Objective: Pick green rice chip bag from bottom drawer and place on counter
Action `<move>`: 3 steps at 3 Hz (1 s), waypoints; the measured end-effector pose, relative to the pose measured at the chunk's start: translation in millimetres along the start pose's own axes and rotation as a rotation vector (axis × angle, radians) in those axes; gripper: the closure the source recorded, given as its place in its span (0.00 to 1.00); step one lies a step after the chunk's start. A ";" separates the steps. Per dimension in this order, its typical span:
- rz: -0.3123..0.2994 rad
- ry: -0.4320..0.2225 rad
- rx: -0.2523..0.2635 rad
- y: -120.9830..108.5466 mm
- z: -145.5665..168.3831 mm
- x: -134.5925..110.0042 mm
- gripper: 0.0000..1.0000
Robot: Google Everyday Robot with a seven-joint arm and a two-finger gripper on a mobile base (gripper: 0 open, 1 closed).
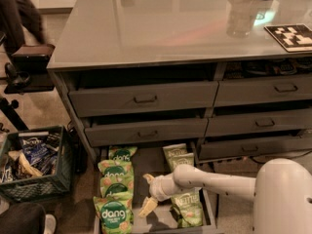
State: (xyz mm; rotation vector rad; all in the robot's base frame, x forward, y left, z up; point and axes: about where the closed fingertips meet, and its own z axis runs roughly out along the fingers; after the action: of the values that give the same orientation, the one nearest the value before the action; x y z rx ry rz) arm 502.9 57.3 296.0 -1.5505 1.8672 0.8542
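In the camera view, the bottom drawer (148,162) is pulled out at the foot of the cabinet. On its left side lies a column of four bright green pouches, overlapping one another. The green rice chip bag (113,214) nearest to the front shows its "dang" badge most clearly. Three paler Kettle bags (187,206) lie on the right side.

I judge such a pouch to be very light, soft and puffed with air. Its film is probably slippery and the chips inside break easily. The best place to hold it is therefore a flat sealed edge or a corner, with a gentle pinch, not the swollen middle.

The arm (214,182) reaches from the white body at the right, low and almost level, leftward into the drawer. The gripper (146,193) is over the bare floor between the two groups of bags, just beside the green column and touching no bag. Its two fingers are spread apart, one up and one down, and hold nothing.

The counter (161,28) above is the wide glossy top of the cabinet.
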 end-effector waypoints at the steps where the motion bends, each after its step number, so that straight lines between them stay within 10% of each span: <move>1: 0.000 0.000 0.000 0.0 0.2 0.1 0.00; 3: -0.002 0.000 -0.101 3.4 53.7 17.8 0.00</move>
State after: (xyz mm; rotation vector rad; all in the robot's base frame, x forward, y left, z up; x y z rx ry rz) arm 497.6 87.9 248.5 -1.6126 1.8475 0.9608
